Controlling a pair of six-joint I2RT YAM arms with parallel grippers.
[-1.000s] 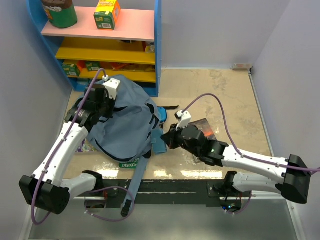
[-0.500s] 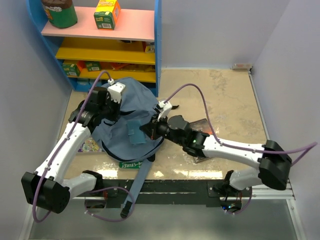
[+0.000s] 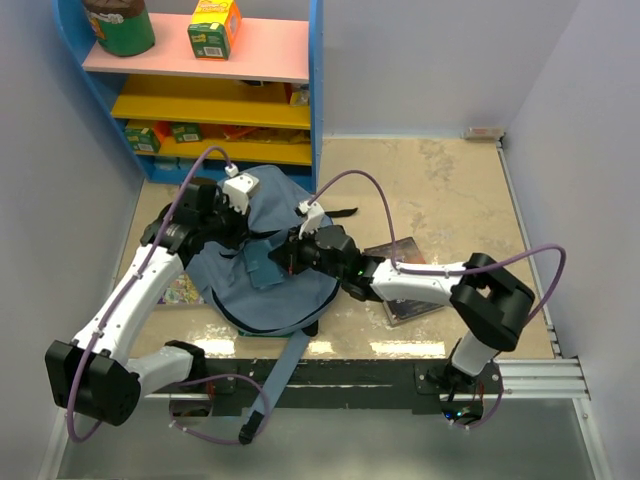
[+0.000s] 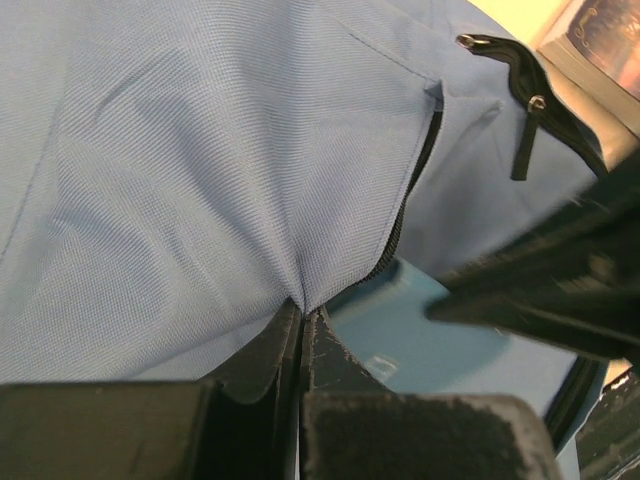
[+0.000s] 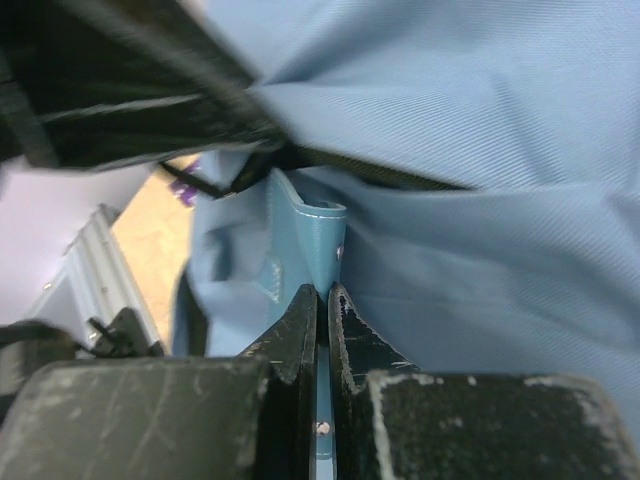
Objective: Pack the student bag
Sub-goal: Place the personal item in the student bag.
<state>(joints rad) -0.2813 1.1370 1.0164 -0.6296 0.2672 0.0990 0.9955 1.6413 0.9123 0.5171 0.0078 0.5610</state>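
On the far left, one blue shelf unit is standing with a pink top board carrying one green tub and one yellow-green box.

Two arms are working on the tabletop. The left arm is reaching to the far left part of the one student bag, which is lying on the left half of the tabletop, just near of the shelf unit. One of its straps is trailing toward the near edge. The left pincer is pressed together, pinching a raised fold of the bag's blue fabric beside the zip. Under the left arm, one colourful printed item is lying partly hidden; what it is cannot be told.

The right arm is stretching leftward across the tabletop to the middle of the bag. The right pincer is clamping the edge of one flat teal pouch, with its fingers nearly closed on it. The pouch is sitting at the bag's zip opening, with bag fabric lying around it. The two pincers are working close together over the bag.

To the right of the bag, one dark flat item is lying on the tabletop, partly under the right arm.
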